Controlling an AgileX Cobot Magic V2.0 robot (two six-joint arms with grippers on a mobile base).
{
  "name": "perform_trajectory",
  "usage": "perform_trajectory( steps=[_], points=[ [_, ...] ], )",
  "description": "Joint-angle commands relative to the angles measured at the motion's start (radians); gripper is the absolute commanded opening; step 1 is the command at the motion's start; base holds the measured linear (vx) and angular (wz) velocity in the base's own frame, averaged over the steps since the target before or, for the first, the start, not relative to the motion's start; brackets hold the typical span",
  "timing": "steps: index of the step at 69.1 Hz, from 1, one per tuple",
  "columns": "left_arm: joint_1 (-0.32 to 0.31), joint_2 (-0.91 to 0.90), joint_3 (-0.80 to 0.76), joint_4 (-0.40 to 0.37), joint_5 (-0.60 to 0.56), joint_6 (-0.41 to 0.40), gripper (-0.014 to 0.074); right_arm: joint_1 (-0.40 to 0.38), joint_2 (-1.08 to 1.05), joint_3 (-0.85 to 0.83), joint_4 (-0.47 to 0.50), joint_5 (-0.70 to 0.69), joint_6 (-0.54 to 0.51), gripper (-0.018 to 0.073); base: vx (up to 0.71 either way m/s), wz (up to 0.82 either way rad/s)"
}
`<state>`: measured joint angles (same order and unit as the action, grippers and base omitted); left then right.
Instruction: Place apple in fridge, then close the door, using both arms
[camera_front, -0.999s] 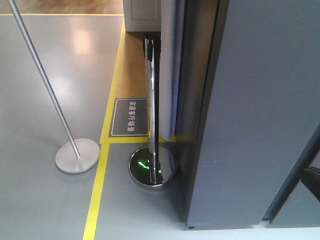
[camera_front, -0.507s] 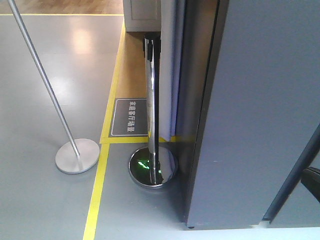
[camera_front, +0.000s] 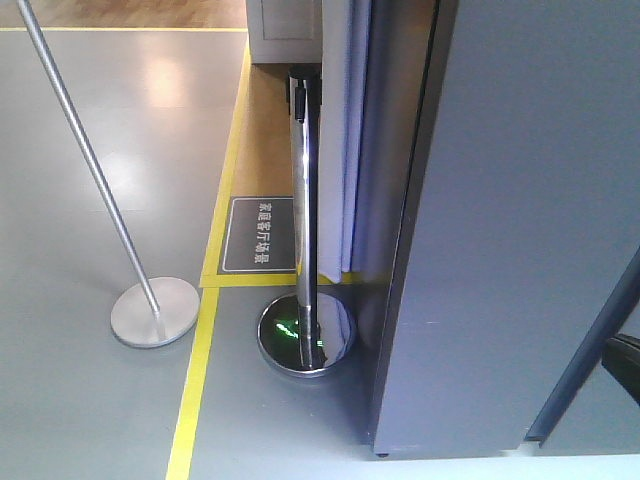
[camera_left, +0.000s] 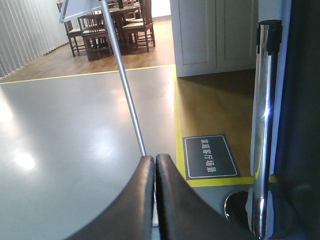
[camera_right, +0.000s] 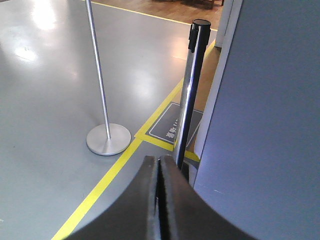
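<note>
— Anything shifted since a second ago?
— Hardly anything; the front view matches the earlier ones, apart from the pale strip beside the chrome post looking a touch wider.
— Go left to right, then.
— Far left, a thin tilted pole rises from a flat grey disc base. Next comes yellow floor tape and a dark floor sign with white lettering. A chrome stanchion stands on its round mirrored base, just beside the dark grey fridge that fills the right side.
— Your hands?
— On my left gripper the fingers are pressed together with nothing between them. On my right gripper they are likewise pressed together and empty, close by the fridge's grey face.
— And the apple?
— No view shows it. A dark arm part crosses the lower right corner of the front view.
</note>
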<state>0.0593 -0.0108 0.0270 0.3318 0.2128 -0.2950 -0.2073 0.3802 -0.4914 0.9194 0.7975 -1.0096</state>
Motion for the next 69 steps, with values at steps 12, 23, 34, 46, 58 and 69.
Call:
perform_trajectory(
  steps=[12,23,34,46,58,69],
  points=[
    [-0.003,-0.017,0.016,0.009,-0.069,0.000,-0.0008,-0.001,0.009,-0.026,0.039,-0.039,-0.008,-0.0005,0.00,0.00],
    [-0.003,-0.017,0.016,0.007,-0.071,-0.008,-0.0008,-0.001,0.009,-0.026,0.039,-0.039,-0.008,-0.0005,0.00,0.00],
    [-0.003,-0.017,0.015,0.002,-0.070,-0.007,-0.0008,-0.001,0.009,-0.026,0.039,-0.039,-0.008,-0.0005,0.00,0.00],
    [-0.003,-0.017,0.015,0.002,-0.070,-0.007,-0.0008,-0.001,0.009,-0.026,0.039,-0.039,-0.008,-0.0005,0.00,0.00],
    [-0.003,-0.017,0.015,0.002,-0.070,-0.007,-0.0008,-0.001,0.009,-0.026,0.039,-0.039,-0.008,-0.0005,0.00,0.00],
    [-0.003,-0.017,0.015,0.002,-0.070,-0.007,-0.0008,-0.001,0.009,-0.026,0.039,-0.039,-0.008,-0.0005,0.00,0.00]
  ],
)
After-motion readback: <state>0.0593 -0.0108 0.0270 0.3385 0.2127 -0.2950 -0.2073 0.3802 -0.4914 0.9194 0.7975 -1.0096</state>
